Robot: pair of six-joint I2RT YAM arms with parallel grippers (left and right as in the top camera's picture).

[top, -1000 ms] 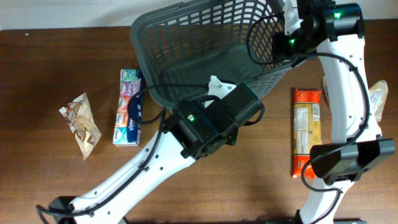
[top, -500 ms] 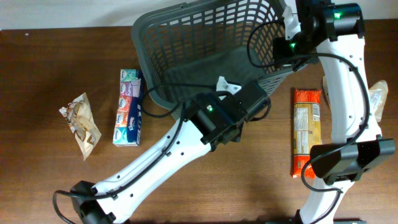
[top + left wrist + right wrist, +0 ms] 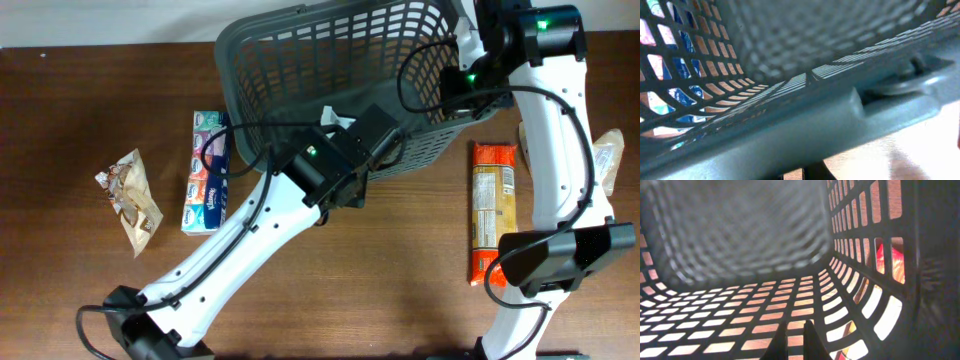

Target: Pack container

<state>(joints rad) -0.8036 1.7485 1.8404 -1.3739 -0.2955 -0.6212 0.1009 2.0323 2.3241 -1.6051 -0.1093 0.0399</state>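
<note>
**Both claws closed at the grey basket, packets lying around it**

At the far left of the tabletop (image 3: 420, 290) lies a crumpled brown-and-white snack bag (image 3: 128, 200), alone. To its right is a long blue-green pack of tissues (image 3: 207, 186), which lies near the front left corner of the container (image 3: 290, 60) but does not touch it.

The container stands at the back of the tabletop, a little right of the middle, and its far rim reaches the upper edge of the overhead view.

The left arm comes up from the lower left, and the left claw (image 3: 335, 118) is at the front rim of the container. Its jaws are closed. The left wrist view is filled by this rim, very near and blurred, so I cannot tell if the rim is really pinched.

The right claw (image 3: 794, 341) is at the right side of the container. Its two thin fingers stand almost together in front of the lattice wall, and I cannot tell if they hold anything.

Right of the container lies a long orange packet (image 3: 493, 210), and a pale packet (image 3: 607, 158) shows at the right edge, partly behind the right arm.
</note>
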